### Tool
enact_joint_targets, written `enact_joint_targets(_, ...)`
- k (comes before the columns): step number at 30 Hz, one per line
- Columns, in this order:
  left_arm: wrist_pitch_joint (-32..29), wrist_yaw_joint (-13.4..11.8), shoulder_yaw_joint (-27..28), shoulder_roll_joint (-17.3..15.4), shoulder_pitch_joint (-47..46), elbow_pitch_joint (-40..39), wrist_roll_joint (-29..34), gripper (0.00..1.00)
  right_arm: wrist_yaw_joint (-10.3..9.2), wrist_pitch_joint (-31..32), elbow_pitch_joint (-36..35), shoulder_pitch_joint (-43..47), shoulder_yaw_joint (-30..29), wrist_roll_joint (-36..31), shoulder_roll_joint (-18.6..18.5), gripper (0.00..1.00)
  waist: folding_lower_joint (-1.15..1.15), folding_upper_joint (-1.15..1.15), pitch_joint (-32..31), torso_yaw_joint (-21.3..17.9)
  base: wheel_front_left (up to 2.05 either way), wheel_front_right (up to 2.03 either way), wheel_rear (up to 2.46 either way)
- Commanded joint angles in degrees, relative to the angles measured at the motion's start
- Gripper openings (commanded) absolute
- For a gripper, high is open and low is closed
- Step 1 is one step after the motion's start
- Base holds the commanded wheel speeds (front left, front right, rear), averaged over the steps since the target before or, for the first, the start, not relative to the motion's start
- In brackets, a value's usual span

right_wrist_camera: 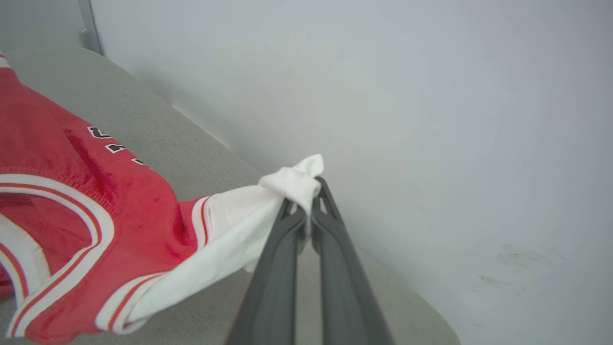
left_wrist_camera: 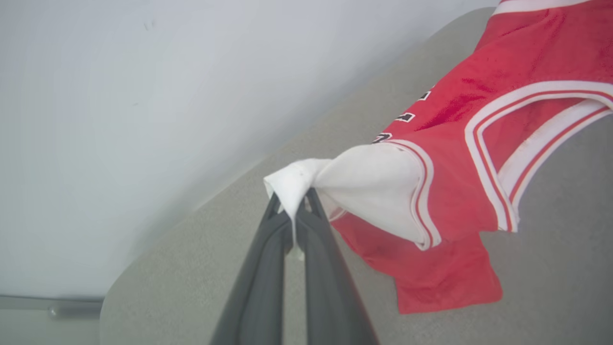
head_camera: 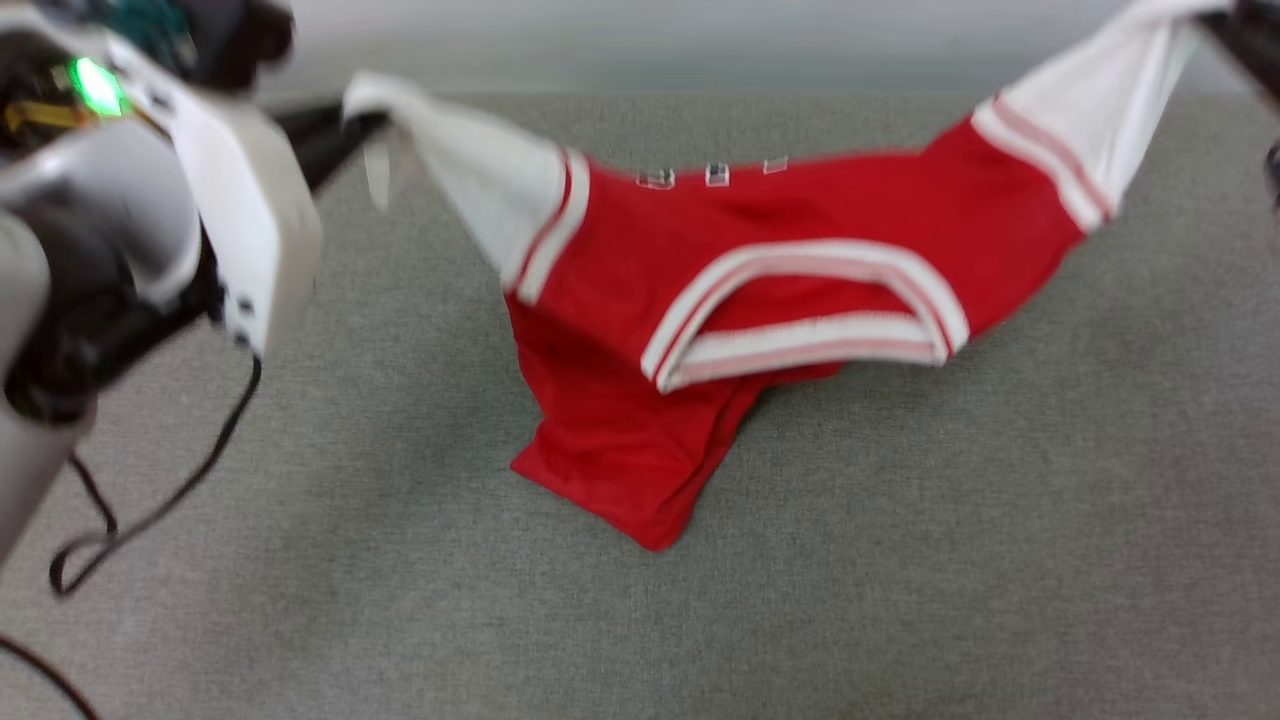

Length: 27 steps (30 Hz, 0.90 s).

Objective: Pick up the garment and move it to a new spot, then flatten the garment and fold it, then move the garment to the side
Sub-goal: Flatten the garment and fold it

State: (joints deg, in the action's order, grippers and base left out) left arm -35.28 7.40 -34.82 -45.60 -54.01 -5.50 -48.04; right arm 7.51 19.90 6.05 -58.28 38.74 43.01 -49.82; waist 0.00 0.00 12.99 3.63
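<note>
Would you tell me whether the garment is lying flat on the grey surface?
No, the garment hangs by its sleeves between the left tool and right tool, only its lower part touching the grey surface.

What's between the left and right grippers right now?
The garment spans the whole stretch in the head view: the left gripper pinches one white sleeve, the right gripper the other, and the red body sags toward the grey tabletop.

Head view soft, motion-smeared, garment (head_camera: pixel 760 260) blurred; wrist views crisp. Even diffuse light, faint shadows, no glare.
</note>
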Motion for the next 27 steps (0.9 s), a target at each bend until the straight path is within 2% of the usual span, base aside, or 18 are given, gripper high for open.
enact_joint_targets(1,0.4,0.0,0.5,0.5,-1.8,0.5,0.4,0.00,-0.04,0.1,0.4,-2.0,-0.6,-0.6,0.4,0.00,0.00,0.00,1.2,0.0,0.00,0.00,0.00)
enact_joint_targets(7,3.3,0.0,1.5,5.3,-15.9,6.1,3.2,0.00,-0.04,2.4,4.7,-15.9,-1.8,-3.8,3.6,0.00,0.00,0.00,7.0,-0.3,0.00,0.00,0.00)
enact_joint_targets(13,6.6,0.0,1.9,9.0,-29.9,12.5,5.4,0.00,-0.05,3.4,9.6,-30.1,-0.2,-7.4,6.4,0.00,0.00,0.00,13.1,-0.8,0.00,0.00,0.00)
enact_joint_targets(19,10.3,0.0,2.0,11.7,-42.8,19.6,6.0,0.00,-0.04,2.7,15.1,-42.4,2.1,-9.7,8.1,0.00,0.00,0.00,17.9,-1.0,0.00,0.00,0.00)
enact_joint_targets(27,17.0,0.0,0.1,13.8,-52.8,28.3,5.2,0.00,-0.04,-1.3,23.1,-52.8,4.4,-11.0,10.2,0.00,0.00,0.00,20.8,-0.7,0.00,0.00,0.00)
